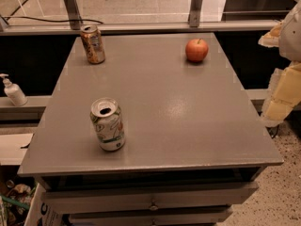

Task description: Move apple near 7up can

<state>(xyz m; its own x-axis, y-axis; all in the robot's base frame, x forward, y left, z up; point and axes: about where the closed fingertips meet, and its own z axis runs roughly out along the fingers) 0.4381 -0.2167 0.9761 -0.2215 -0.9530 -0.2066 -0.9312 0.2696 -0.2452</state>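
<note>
Across most of the view, broad grey tabletop [188,126], flat and matte, on a cabinet with drawers [150,197] stacked under its front edge. Off to the right, partly cut by the edge of view, gripper [283,91], cream-yellow and white, hanging beside the table's right edge and well apart from everything on it; spread wide open. Near the front left of the top, upright 7up can [108,125], white with green and red marks, silver lid, sides slightly dented. At the far left corner, upright orange-brown can [92,44]. Toward the far right corner, apple [196,50], red-orange, stem up, resting on the top, well apart from the 7up can and diagonally across from it. Left of the table, on a lower ledge, small white pump bottle [13,92].
</note>
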